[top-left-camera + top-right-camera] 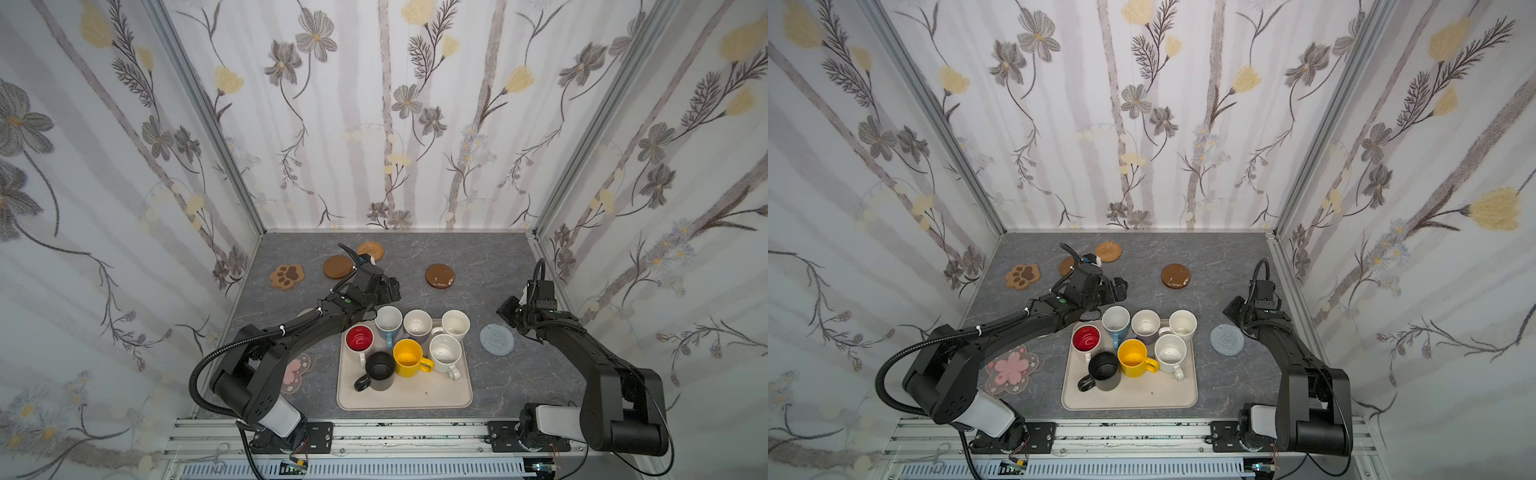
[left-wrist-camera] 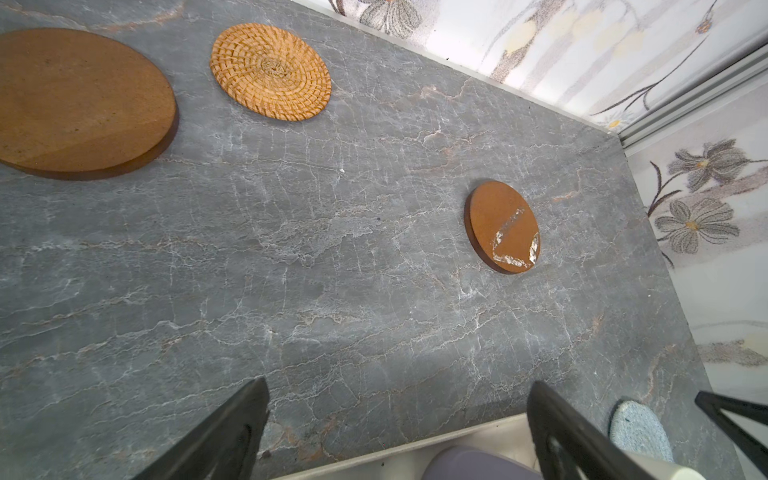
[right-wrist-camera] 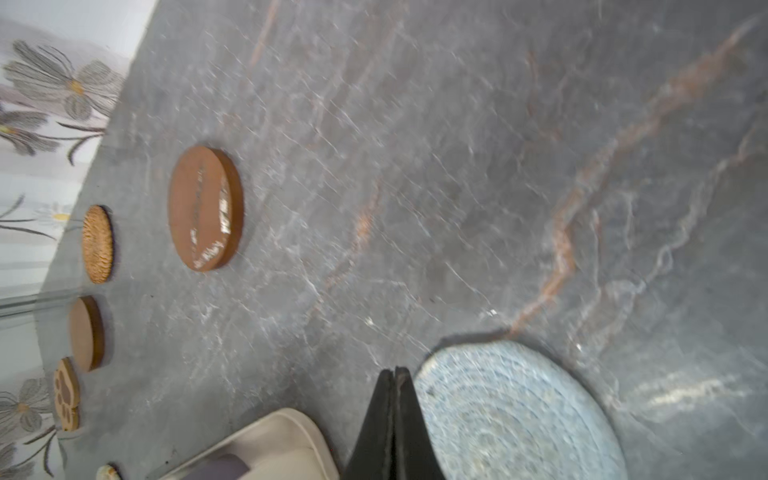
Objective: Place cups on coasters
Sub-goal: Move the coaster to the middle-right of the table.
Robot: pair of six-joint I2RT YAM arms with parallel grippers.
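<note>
Several cups stand crowded on the far half of a beige tray [image 1: 453,399]: white with red inside [image 1: 360,337], light blue [image 1: 388,320], lavender [image 1: 417,323], two cream [image 1: 455,323] [image 1: 445,353], yellow [image 1: 408,357] and black [image 1: 380,370]. Coasters lie bare on the table: paw [image 1: 286,275], wooden disc [image 1: 338,266], rattan [image 1: 370,249], glossy brown [image 1: 439,275], grey knitted [image 1: 496,339]. The pink blossom [image 1: 1011,371] is partly under my left arm. My left gripper [image 2: 399,388] is open and empty just behind the tray's far edge. My right gripper [image 3: 392,372] is shut and empty beside the grey coaster.
Flowered walls [image 1: 386,124] close in the back and both sides of the grey marbled table [image 1: 469,257]. A metal rail [image 1: 415,432] runs along the front edge. The right arm [image 1: 582,353] stretches along the right wall.
</note>
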